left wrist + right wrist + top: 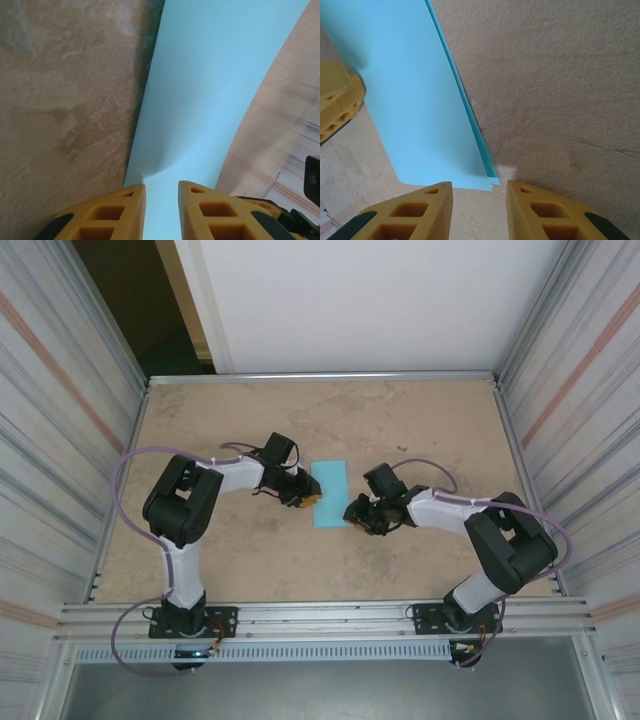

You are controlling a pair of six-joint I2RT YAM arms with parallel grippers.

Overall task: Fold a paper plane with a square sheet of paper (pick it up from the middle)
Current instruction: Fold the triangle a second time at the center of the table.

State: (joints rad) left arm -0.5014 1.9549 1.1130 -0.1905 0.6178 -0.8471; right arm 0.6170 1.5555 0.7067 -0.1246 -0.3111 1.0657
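Light-blue, the square sheet of paper (pixel 329 493) lies mid-way across the table (pixel 420 420), looking folded into a rectangle: early creasing, I judge. The left gripper (pixel 161 187), narrowly parted, sits at its left edge; the right gripper (pixel 479 184), spread and empty, faces the near corner. Next, lifting that corner needs a shallow pinch

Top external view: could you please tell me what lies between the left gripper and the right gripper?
The folded light-blue sheet of paper lies between the left gripper and the right gripper, as the top view shows; nothing else is there.
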